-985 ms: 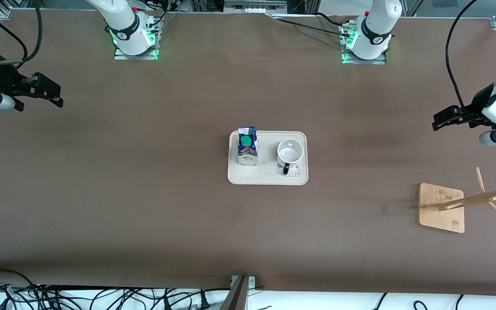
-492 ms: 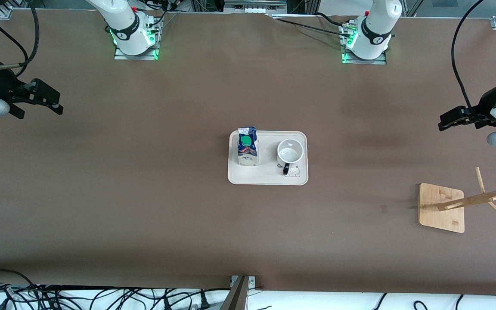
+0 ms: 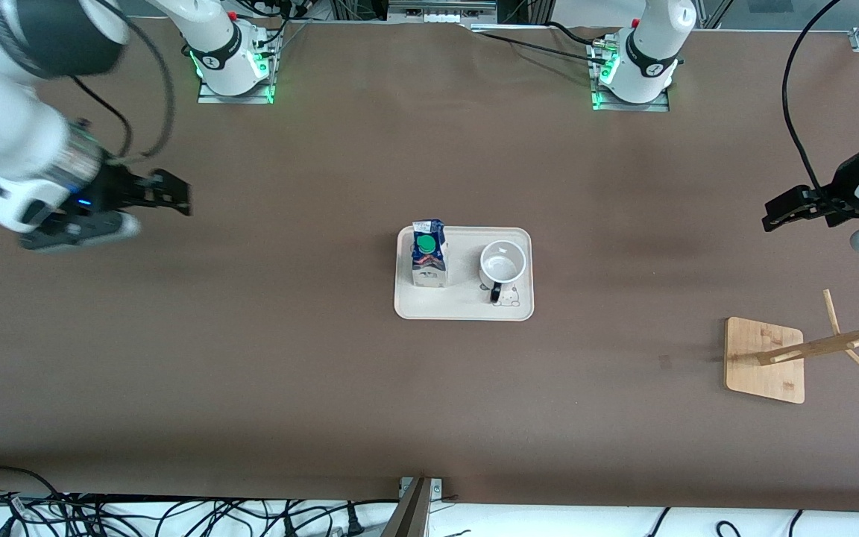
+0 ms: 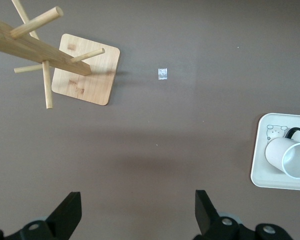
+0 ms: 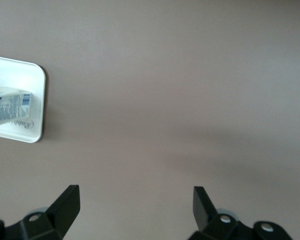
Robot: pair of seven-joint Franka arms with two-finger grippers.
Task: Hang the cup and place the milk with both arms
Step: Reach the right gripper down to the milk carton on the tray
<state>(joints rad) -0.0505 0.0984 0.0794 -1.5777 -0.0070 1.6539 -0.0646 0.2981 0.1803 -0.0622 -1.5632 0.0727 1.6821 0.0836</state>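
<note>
- The job is at its very start – nothing is picked up yet.
- The milk (image 3: 428, 253) stands on the tray (image 3: 464, 309), at the tray's edge toward the right arm's end of the table. The cup (image 3: 502, 262) stands beside it on the same tray, at the edge toward the left arm's end, mouth up, its black handle pointing at the front camera.
- The tray sits in the middle of the table. The wooden rack (image 3: 765, 359) stands well apart, near the table's edge at the left arm's end.
- The right gripper (image 3: 173, 195) hangs over bare table, well apart from the tray, fingers spread wide and holding nothing.
- The left gripper (image 3: 780, 209) hangs over the table near the edge at its own end, also wide open and empty.
- Next, I think, each arm must reach the tray – the right for the milk, the left for the cup.
- Hard to see: the rack's top runs out of the front view, the cup's face does not show, and the right wrist view cuts off most of the milk.
</note>
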